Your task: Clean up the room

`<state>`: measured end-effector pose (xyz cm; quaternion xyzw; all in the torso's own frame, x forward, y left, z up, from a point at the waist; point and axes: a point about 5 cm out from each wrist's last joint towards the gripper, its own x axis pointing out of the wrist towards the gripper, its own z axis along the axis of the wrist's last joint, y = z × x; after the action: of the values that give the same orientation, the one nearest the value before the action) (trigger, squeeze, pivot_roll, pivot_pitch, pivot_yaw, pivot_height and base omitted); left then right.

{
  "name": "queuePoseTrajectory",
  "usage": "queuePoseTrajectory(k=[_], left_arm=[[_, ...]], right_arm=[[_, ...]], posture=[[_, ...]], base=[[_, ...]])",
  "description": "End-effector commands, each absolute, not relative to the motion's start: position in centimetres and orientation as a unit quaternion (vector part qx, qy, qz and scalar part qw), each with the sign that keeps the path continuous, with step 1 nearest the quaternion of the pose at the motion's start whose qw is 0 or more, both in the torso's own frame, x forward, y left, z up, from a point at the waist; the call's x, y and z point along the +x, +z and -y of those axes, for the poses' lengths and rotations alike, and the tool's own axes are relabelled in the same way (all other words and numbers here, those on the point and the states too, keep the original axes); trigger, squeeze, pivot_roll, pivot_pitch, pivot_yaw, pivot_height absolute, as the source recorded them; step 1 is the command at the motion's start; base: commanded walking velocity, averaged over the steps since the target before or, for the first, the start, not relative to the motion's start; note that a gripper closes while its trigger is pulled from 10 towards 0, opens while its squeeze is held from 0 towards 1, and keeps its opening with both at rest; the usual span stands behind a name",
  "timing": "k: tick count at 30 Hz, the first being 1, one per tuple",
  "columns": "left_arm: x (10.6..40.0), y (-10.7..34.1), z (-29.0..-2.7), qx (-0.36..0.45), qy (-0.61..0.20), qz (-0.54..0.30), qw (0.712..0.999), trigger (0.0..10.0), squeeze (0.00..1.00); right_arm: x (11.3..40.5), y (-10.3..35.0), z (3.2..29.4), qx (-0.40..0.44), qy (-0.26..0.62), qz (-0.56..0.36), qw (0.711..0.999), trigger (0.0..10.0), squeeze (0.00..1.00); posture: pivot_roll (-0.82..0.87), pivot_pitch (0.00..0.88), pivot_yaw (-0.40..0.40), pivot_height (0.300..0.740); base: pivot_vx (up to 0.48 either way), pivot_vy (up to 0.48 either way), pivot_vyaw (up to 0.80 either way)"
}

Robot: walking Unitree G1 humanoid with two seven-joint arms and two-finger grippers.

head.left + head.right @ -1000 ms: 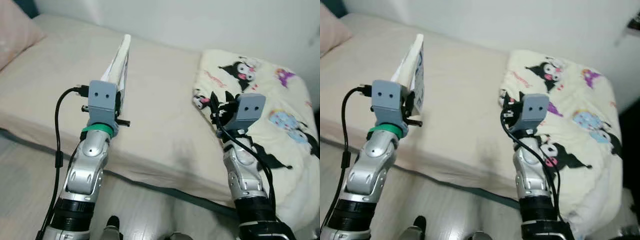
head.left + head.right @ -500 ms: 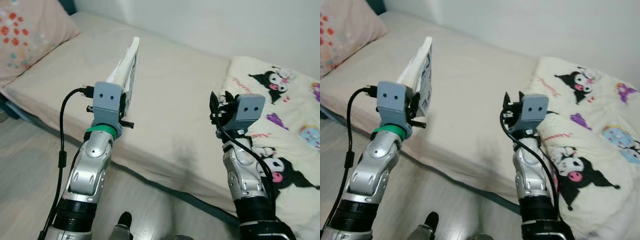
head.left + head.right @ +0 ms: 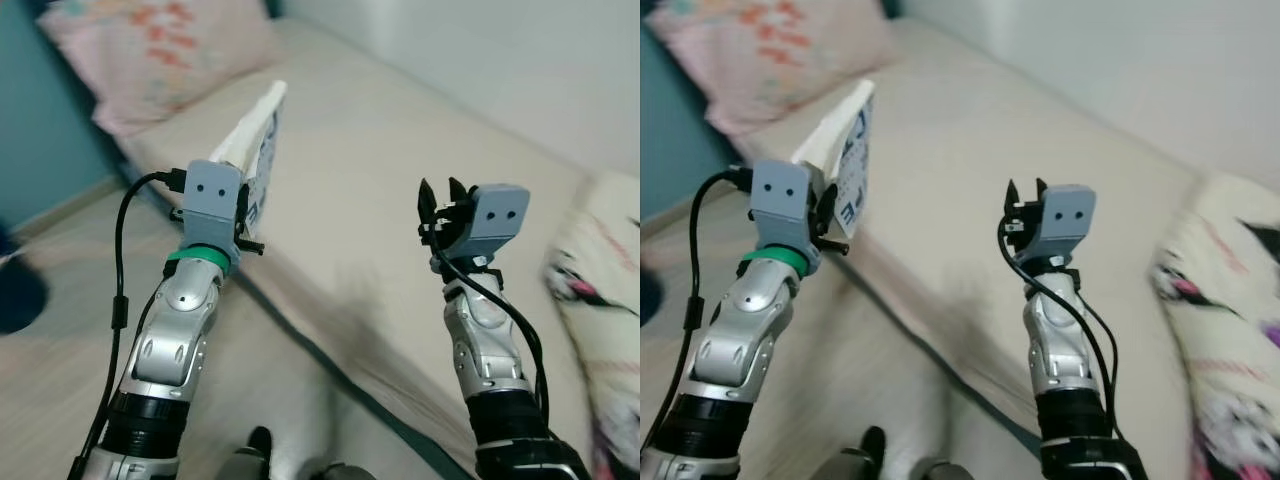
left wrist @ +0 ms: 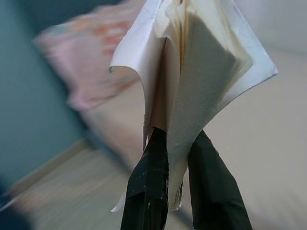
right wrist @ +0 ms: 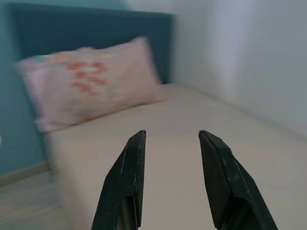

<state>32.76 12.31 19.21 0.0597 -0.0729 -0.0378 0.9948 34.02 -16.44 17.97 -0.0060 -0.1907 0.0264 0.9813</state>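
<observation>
— What could go wrong from here?

— The book (image 3: 258,150) could slip. My left gripper (image 4: 178,163) is clamped on its lower edge only, and the wrist view shows the pages fanning open above my fingers (image 4: 149,187), the cover curling away to one side. I judge that a jolt as I walk, or a quick swing of the arm, could work the loose pages out of the pinch and drop it on the floor (image 3: 60,330). The views are blurred too, so I could misjudge where to set it down.

— Where is the book right now?

— In the air, upright, above the near edge of the bed (image 3: 400,200), touching nothing but my fingers. A pink pillow (image 3: 170,50) lies at the head of the bed, well apart from it.

— How are your arms placed?

— Both are raised in front of me, forearms pointing up and forward. The left one holds the book high, over the bed's edge. The right gripper (image 5: 170,143) is at about the same height, over the middle of the mattress, with its fingers (image 5: 129,167) apart and nothing between them.

— Any risk on that side?

— Little, I think. It is free, near nothing, and could steady the book if the grip loosens.
</observation>
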Motion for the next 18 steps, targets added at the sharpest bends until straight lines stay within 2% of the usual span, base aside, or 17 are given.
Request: queuePoseTrajectory(k=[1, 6, 9, 18], left_arm=[[32.61, 19.39, -11.98, 0.064, -0.042, 0.084, 0.993, 10.0, 0.0], [32.64, 19.59, -12.05, 0.071, -0.037, 0.095, 0.992, 10.0, 0.0], [32.67, 19.78, -12.06, 0.078, -0.035, 0.103, 0.991, 10.0, 0.0], [32.81, 19.84, -11.91, 0.085, -0.04, 0.106, 0.99, 10.0, 0.0]], right_arm=[[33.76, 17.18, 17.11, -0.01, 0.015, 0.179, 0.984, 10.0, 0.0], [33.69, 17.15, 17.12, -0.008, 0.014, 0.181, 0.983, 10.0, 0.0], [33.64, 17.03, 17.15, 0.005, 0.011, 0.18, 0.984, 10.0, 0.0], [33.59, 16.78, 17.4, 0.022, -0.003, 0.176, 0.984, 10.0, 0.0]], posture=[[-0.04, 0.085, -0.005, 0.74], [-0.04, 0.089, 0.0, 0.74], [-0.04, 0.089, 0.0, 0.74], [-0.04, 0.092, 0.009, 0.74]], base=[[0.0, 0.0, 0.71], [0.0, 0.0, 0.71], [0.259, 0.0, 0.71], [0.449, 0.0, 0.0]])
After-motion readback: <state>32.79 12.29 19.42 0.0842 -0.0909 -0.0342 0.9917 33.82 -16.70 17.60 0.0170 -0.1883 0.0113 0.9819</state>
